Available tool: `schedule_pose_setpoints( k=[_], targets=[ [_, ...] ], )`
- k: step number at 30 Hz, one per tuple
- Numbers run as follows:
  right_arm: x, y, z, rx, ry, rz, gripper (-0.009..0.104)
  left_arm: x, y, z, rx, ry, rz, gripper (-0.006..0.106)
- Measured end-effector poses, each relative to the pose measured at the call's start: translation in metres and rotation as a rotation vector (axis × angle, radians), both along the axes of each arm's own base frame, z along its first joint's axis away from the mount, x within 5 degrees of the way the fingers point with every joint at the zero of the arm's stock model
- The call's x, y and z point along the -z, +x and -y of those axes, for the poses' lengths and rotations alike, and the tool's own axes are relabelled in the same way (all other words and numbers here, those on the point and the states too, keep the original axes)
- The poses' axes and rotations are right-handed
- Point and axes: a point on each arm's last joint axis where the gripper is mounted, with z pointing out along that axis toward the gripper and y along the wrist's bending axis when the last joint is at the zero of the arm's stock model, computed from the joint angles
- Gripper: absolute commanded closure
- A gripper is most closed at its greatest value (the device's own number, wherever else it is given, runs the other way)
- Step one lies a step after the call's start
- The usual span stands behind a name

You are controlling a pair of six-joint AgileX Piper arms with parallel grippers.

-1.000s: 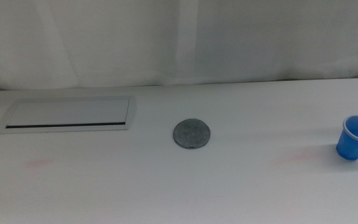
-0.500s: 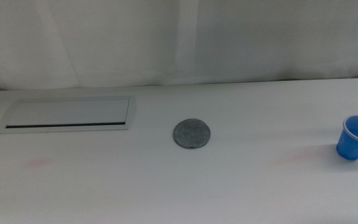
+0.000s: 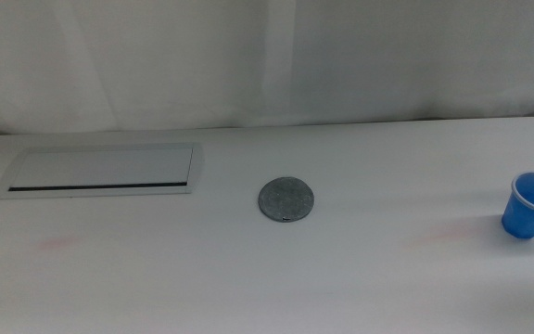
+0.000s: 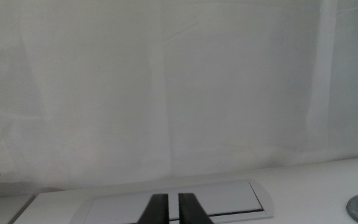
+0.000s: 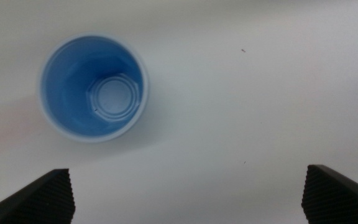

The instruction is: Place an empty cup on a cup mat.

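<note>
Blue cup (image 3: 530, 206) upright on white table (image 3: 369, 269), far right of the mat (image 3: 286, 199), well apart from it.

Cup: bright blue plastic, tapers to base, pale whitish rim, blue inside w/ ringed bottom, empty; seen from straight above in right wrist view (image 5: 93, 88). Mat: flat round grey disc, mottled, lying bare. White rectangular panel (image 3: 100, 170) w/ dark slot along near edge sits left of the mat. Table smooth, matte; white cloth backdrop (image 3: 267, 60) w/ soft folds behind. Right gripper (image 5: 188, 193) above the cup, jaws spread wide, holding nothing, cup off to one side of the gap. Left gripper (image 4: 172, 210) raised above the table, jaws almost pressed together, thin slit between, holding nothing.
</note>
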Motion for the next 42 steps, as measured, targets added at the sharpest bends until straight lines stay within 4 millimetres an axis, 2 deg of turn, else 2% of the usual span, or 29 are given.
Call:
schedule_pose_setpoints(
  k=[12,25,31,34,36,39,42],
  targets=[
    [0.042,0.027,0.008,0.014,0.043,-0.057,-0.008,0.0,0.0,0.0,0.0,0.0,0.0,0.103],
    [0.069,0.047,0.009,0.019,0.06,-0.036,-0.008,0.0,0.0,0.0,0.0,0.0,0.0,0.103],
    [0.087,0.054,0.009,0.023,0.07,-0.058,-0.003,0.0,0.0,0.0,0.0,0.0,0.0,0.103],
    [0.093,0.057,0.009,0.03,0.081,-0.055,0.008,0.0,0.0,0.0,0.0,0.0,0.0,0.103],
    [0.096,0.059,0.009,0.034,0.086,-0.053,0.023,0.0,0.0,0.0,0.0,0.0,0.0,0.103],
    [0.1,0.061,0.008,0.041,0.097,-0.049,0.057,0.0,0.0,0.0,0.0,0.0,0.0,0.103],
    [0.103,0.062,0.008,0.045,0.104,-0.057,0.098,0.0,0.0,0.0,0.0,0.0,0.0,0.103]
  ],
)
